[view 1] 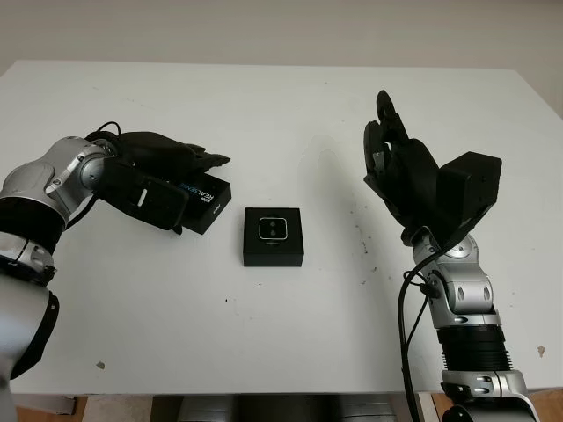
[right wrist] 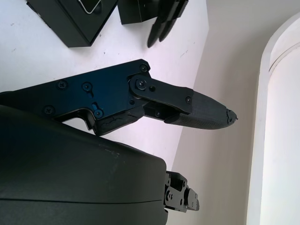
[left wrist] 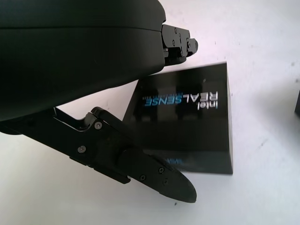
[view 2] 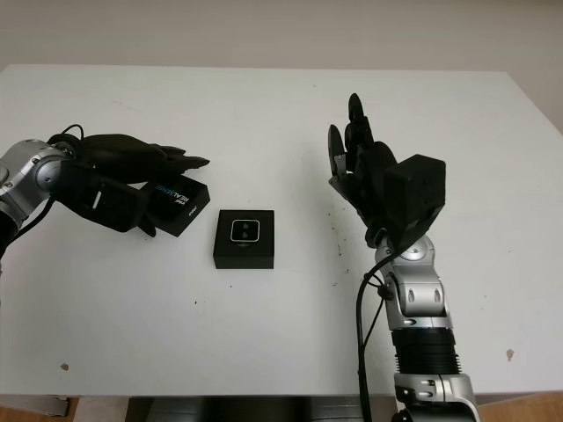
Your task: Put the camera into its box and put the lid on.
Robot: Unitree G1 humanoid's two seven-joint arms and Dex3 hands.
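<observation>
On the white table [view 1: 299,105] a square black box [view 1: 273,236] sits open near the middle, and the camera [view 1: 274,229] lies inside it, its silver-edged face turned up. Just to the left of the box, but apart from it, lies the black lid [view 1: 204,201], printed with white and blue lettering. The left hand [view 1: 167,176] is at the lid: its fingers [view 1: 198,160] reach over the lid's far edge, and a thumb [left wrist: 154,173] lies along the near side, so the lid stands between them. From the left wrist view the lid's bottom edge looks as if it is on the table, and the thumb seems to lie against or just beside that edge; whether the fingers are truly pressing the lid cannot be told for certain. The right hand [view 1: 400,171] is raised above the table well to the right of the box, fingers pointing up and away, open and holding nothing.
</observation>
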